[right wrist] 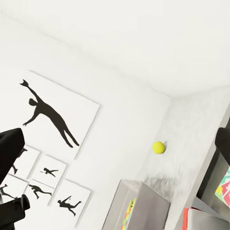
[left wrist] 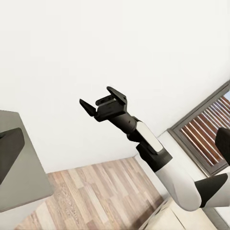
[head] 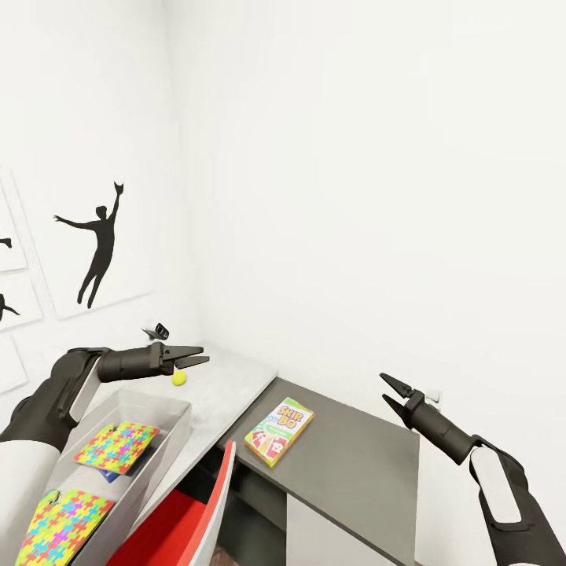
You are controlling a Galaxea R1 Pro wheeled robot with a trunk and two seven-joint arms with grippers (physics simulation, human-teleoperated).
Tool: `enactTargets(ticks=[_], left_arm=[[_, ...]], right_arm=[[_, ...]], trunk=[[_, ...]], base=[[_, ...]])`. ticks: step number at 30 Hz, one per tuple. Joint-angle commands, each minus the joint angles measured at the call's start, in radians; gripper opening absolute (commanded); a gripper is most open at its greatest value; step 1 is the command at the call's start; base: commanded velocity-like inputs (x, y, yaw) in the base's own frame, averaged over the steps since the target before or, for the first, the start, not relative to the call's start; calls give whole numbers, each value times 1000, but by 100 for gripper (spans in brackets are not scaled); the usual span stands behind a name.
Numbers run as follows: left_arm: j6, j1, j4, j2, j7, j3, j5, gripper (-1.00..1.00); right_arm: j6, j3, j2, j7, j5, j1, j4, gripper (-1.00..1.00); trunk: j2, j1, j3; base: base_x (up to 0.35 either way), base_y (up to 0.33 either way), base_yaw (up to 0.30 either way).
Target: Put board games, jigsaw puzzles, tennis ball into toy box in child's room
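On the pale grey table [head: 236, 377], right by the wall corner, sits the tennis ball [head: 179, 378], small and yellow-green, and it lies loose on the top just beyond the far end of the toy box [head: 179, 417]. That shallow grey bin runs along the table toward the camera, and inside it one jigsaw puzzle [head: 116, 446] lies flat, bright with yellow, pink, blue and green pieces, with a sliver of a small blue board game [head: 110, 476] peeking out from under its near edge. A second jigsaw puzzle [head: 59, 525] rests nearer the camera at the lower left, though whether it is in the bin or on its rim I cannot tell. Over on the darker cabinet top [head: 354, 464], well apart from the bin, the yellow-green board game [head: 279, 431] with red marks lies flat near the edge. The left gripper [head: 195, 360] hovers above the far end of the toy box, just beside and above the ball, fingers spread wide and empty. The right gripper [head: 388, 391] hangs out over the far side of the cabinet top, fingers spread wide with nothing between them; the left wrist view catches it [left wrist: 100, 99] from across, spread against the white wall. From the right wrist view the ball [right wrist: 159, 147] shows by the corner. A red chair [head: 185, 519] is tucked at the table's edge, and dancer silhouette prints [head: 96, 244] hang on the left wall.
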Motion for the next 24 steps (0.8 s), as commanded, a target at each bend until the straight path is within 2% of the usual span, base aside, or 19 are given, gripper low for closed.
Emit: enactTargets(ticks=[1, 15, 24], left_arm=[[11, 0, 0, 0, -3, -1, 1, 100], [11, 0, 0, -1, -2, -1, 0, 100], [11, -1, 0, -2, -2, -1, 0, 100]], right_arm=[[6, -2, 0, 2, -2, 0, 1, 100], [7, -2, 0, 0, -2, 0, 4, 100], [6, -2, -1, -1, -2, 0, 10, 100]], trunk=[[-1, 0, 0], [-1, 0, 0], [-1, 0, 0]], base=[[0, 0, 0], [0, 0, -2], [-24, -26, -204]])
